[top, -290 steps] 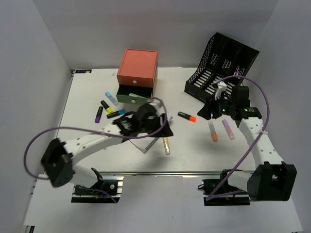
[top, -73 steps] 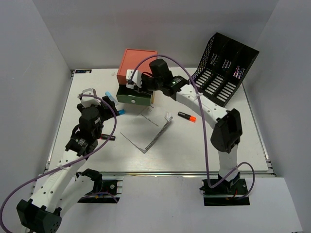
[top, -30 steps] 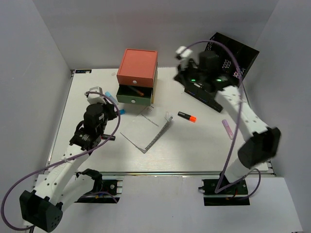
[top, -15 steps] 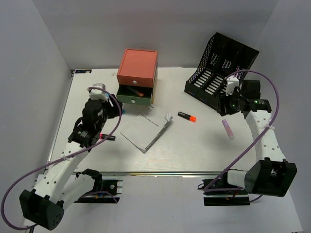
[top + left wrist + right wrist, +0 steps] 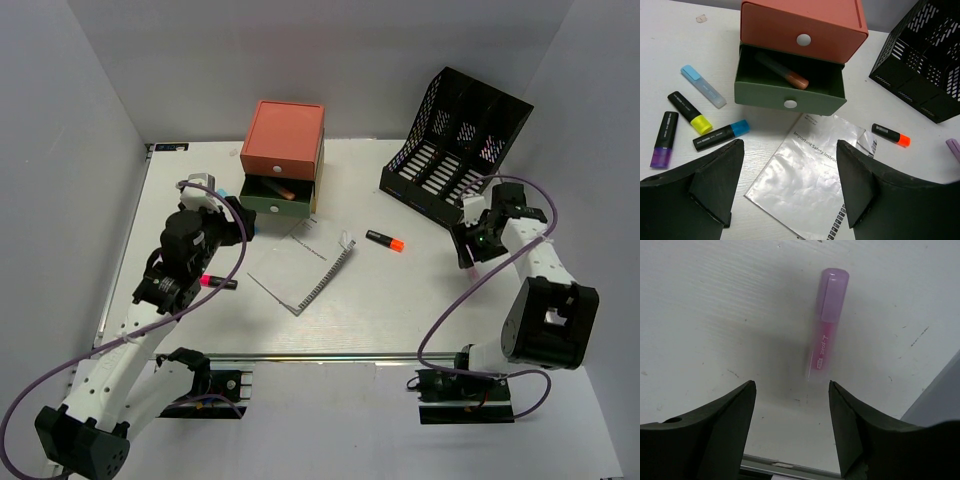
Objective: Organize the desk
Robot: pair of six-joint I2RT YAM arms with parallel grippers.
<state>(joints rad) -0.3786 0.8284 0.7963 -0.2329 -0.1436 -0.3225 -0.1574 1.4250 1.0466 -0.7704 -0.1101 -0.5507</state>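
The white desk [image 5: 400, 300] holds scattered markers. A lilac highlighter [image 5: 825, 335] lies flat just ahead of my open, empty right gripper [image 5: 791, 385], which hovers low over it; in the top view that gripper [image 5: 466, 250] hides it. My left gripper [image 5: 788, 145] is open and empty, to the left of a silver booklet [image 5: 810, 175] and in front of the open green drawer [image 5: 790, 102]. An orange-tipped pen [image 5: 782, 71] lies in that drawer. In the top view the left gripper [image 5: 228, 222] is left of the drawer box [image 5: 283, 135].
A black mesh file rack [image 5: 455, 145] stands at the back right. A black-orange marker [image 5: 384, 240] lies mid-desk. Light blue [image 5: 702, 86], black-yellow [image 5: 689, 106], black-purple [image 5: 663, 139] and black-blue [image 5: 720, 136] markers lie left of the drawer. A black-pink marker [image 5: 215, 283] lies by the left arm.
My right gripper swung from the drawer box back past the rack and came down over the lilac highlighter. A pen now lies in the green drawer. The left arm rose and moved left.
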